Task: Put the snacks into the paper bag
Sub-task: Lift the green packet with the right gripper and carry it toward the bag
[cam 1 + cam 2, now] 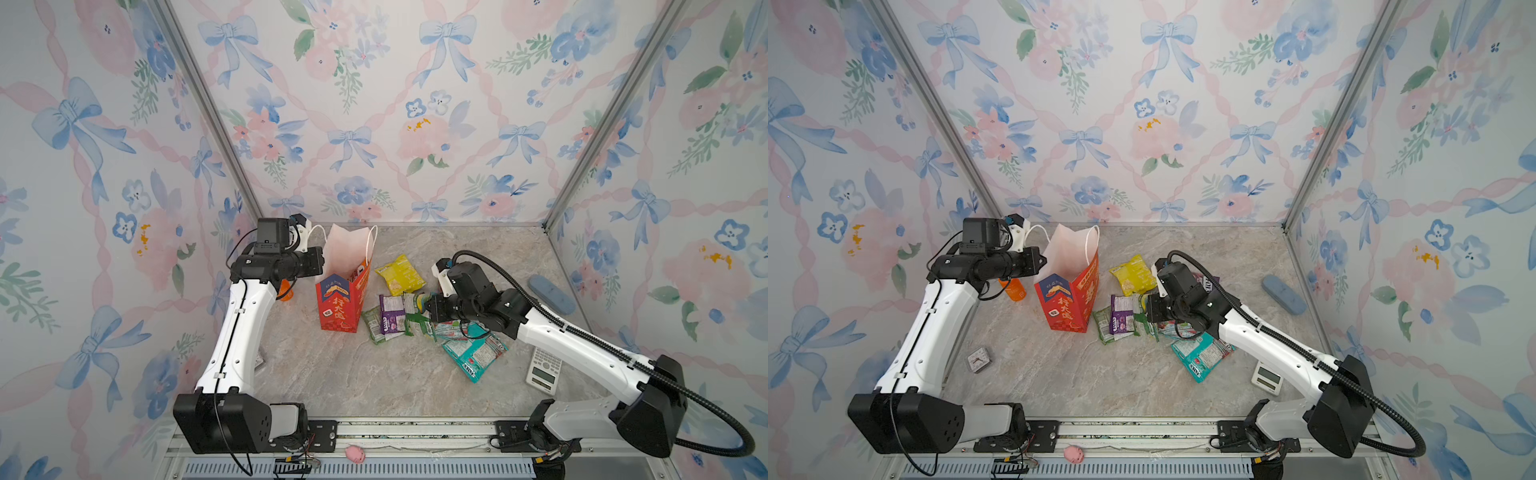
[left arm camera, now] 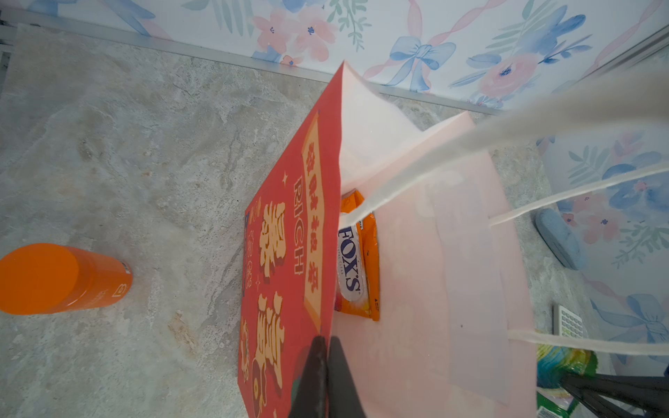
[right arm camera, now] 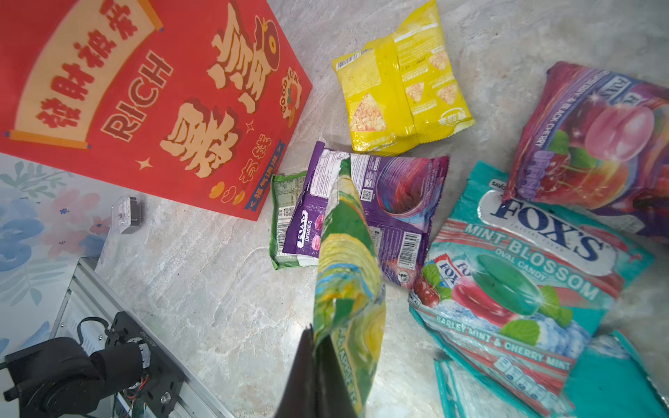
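Where packets (image 1: 392, 316) lie beside bag (image 1: 338, 305), bottle (image 2: 54, 278) — calculator (image 1: 543, 368) apart

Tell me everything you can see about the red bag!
The red paper bag stands upright and open on the table, white inside, with yellow characters, the word RICH, a blue side panel and white rope handles. The left claw pinches its top edge. An orange candy packet lies inside at the bottom.

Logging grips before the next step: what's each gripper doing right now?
Left gripper: shut on the bag rim.
Right gripper: shut on a green packet.
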Action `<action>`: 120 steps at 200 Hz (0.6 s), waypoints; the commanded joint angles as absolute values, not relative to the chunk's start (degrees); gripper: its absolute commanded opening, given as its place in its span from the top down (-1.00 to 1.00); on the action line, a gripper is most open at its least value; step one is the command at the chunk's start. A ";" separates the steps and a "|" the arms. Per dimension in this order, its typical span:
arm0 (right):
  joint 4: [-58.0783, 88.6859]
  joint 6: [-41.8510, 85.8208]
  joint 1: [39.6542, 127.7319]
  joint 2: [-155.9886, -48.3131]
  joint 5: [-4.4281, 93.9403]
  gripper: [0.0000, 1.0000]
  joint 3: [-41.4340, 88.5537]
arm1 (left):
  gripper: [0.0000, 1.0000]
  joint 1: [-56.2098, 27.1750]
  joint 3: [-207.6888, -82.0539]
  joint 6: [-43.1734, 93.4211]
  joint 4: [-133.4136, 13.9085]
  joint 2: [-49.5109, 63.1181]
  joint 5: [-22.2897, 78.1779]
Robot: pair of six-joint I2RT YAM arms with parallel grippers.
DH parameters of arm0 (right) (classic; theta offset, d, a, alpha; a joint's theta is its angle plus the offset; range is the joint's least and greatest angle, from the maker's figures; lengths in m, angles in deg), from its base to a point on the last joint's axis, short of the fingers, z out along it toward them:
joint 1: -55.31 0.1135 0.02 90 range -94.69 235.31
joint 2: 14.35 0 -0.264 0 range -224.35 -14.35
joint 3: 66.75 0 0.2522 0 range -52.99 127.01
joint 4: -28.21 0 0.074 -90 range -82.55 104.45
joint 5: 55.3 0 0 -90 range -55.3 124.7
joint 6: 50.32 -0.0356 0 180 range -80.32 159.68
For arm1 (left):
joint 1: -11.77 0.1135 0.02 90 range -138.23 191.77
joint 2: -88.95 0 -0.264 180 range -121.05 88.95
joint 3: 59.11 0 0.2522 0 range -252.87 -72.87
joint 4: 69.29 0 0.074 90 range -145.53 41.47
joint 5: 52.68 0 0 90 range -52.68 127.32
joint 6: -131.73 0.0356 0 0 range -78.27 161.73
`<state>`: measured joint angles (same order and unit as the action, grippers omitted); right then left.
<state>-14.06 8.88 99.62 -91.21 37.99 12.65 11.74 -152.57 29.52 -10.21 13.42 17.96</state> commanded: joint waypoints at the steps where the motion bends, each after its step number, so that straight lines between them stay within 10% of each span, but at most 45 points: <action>1: -12.03 10.11 98.97 -90.23 36.31 1.00 15.85 | 1.00 11.89 -152.19 29.95 -9.94 14.67 17.51; 120: -10.18 16.52 98.15 -94.58 29.61 1.00 28.30 | 1.00 11.86 -151.91 29.56 -10.04 14.45 17.16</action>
